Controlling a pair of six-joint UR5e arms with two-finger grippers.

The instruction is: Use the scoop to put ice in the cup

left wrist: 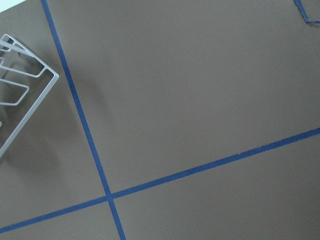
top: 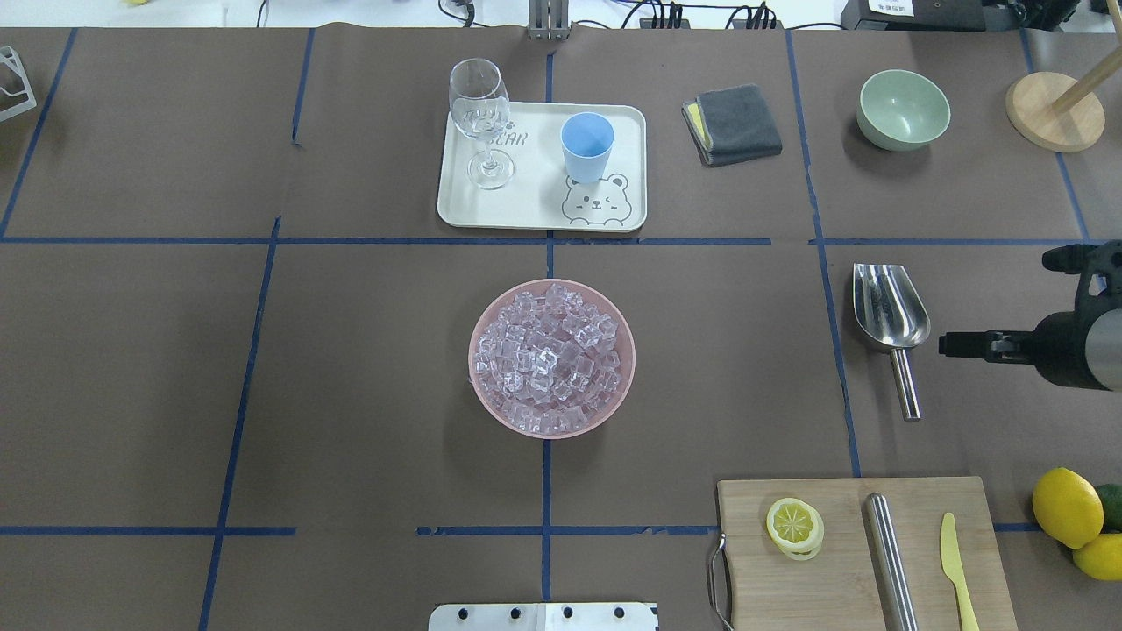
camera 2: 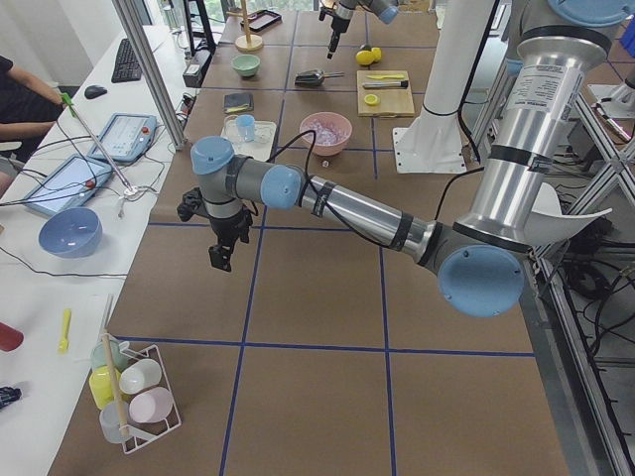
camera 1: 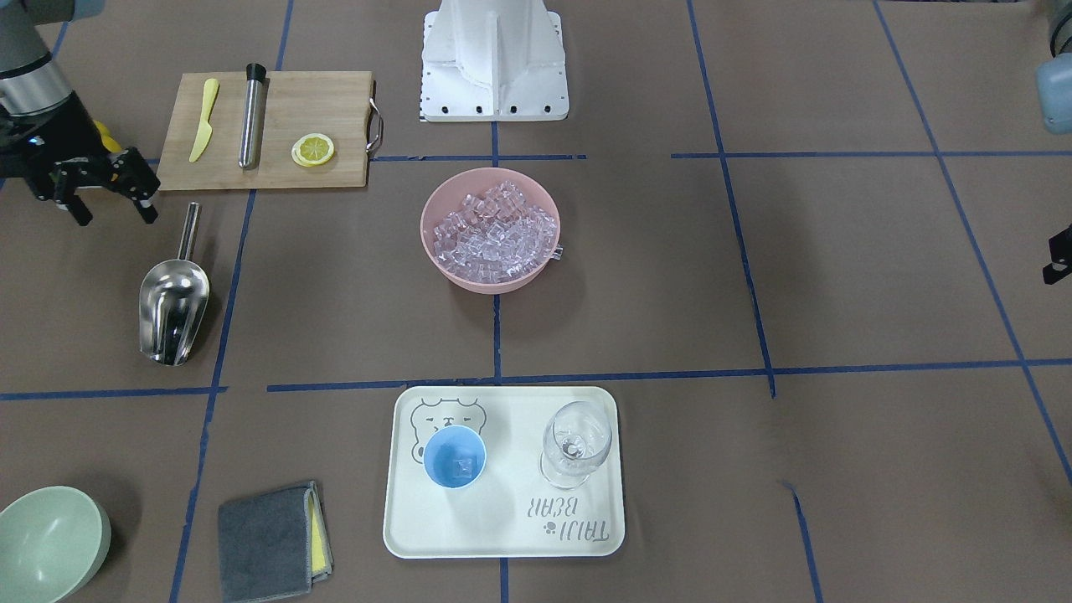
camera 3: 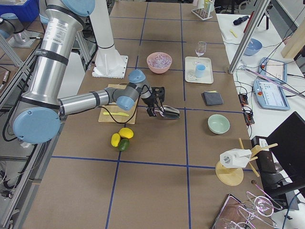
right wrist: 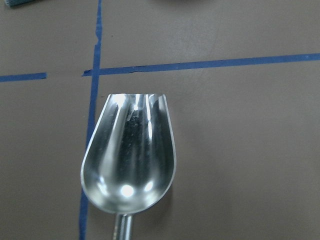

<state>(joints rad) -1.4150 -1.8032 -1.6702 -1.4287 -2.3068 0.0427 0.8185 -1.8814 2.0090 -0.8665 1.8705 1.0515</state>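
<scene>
The steel scoop [camera 1: 173, 310] lies on the table on my right side with its handle toward my right gripper; it also shows in the overhead view [top: 890, 307] and fills the right wrist view [right wrist: 130, 155], empty. My right gripper [camera 1: 115, 213] is open and empty, hovering just off the handle's end. Ice [camera 1: 494, 230] fills a pink bowl [camera 1: 435, 251] at mid-table. The light-blue cup [camera 1: 454, 456] stands on a cream tray [camera 1: 502, 536]; something clear seems to lie in its bottom. My left gripper [camera 2: 220, 256] hangs over bare table far to the left; it is open.
A wine glass [camera 1: 576, 444] stands on the tray beside the cup. A cutting board [camera 1: 335, 109] holds a steel rod [camera 1: 251, 117], a yellow knife [camera 1: 203, 119] and a lemon slice [camera 1: 312, 150]. A grey cloth [camera 1: 268, 540], a green bowl [camera 1: 50, 544] and lemons [top: 1067, 506] are nearby.
</scene>
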